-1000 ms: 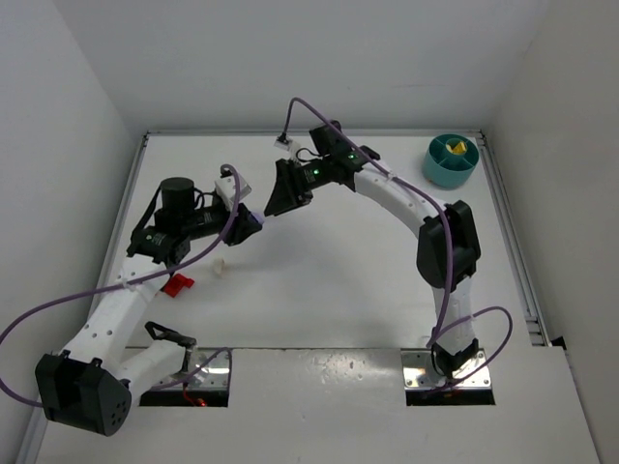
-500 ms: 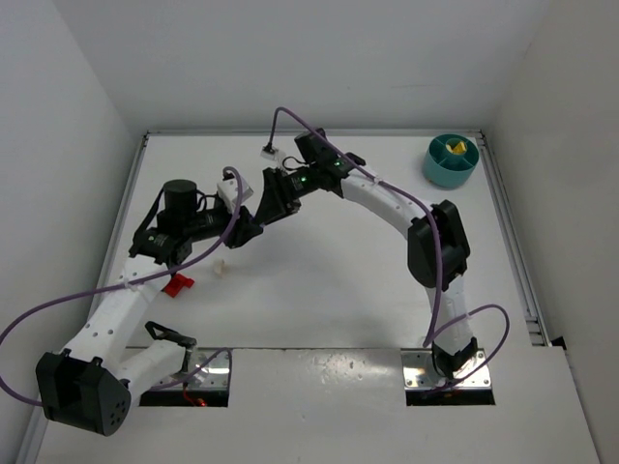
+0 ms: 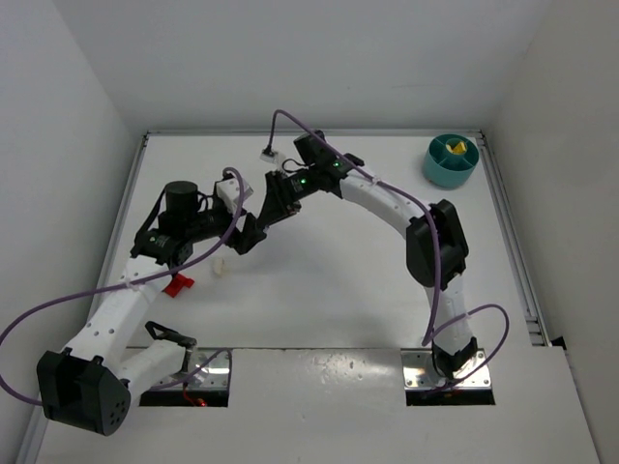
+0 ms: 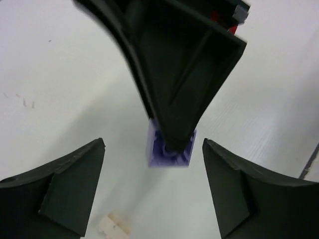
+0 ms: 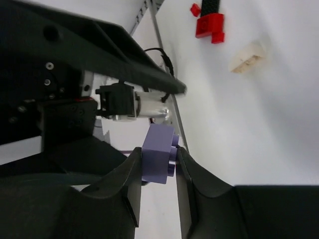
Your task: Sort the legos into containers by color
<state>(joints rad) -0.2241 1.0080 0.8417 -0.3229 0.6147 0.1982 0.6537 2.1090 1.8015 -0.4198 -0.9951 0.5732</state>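
The right hand (image 5: 157, 167) is clenched on the purple brick (image 4: 158, 158) above the worktop's (image 3: 319, 290) left middle, with the left hand (image 4: 153, 144) spread open around it, likely a hand-over because the teal dish (image 3: 443, 177) sits at the far right.

Over the last second I see the right gripper (image 5: 158, 160) swing from the middle of the table (image 3: 329, 300) a little toward its left edge, meeting the left gripper (image 4: 153, 145). Its fingers have pinched in on the pale purple brick (image 4: 172, 158). The left gripper, which had that brick at its tip, has spread its jaws, and both its fingers now stand clear of it.
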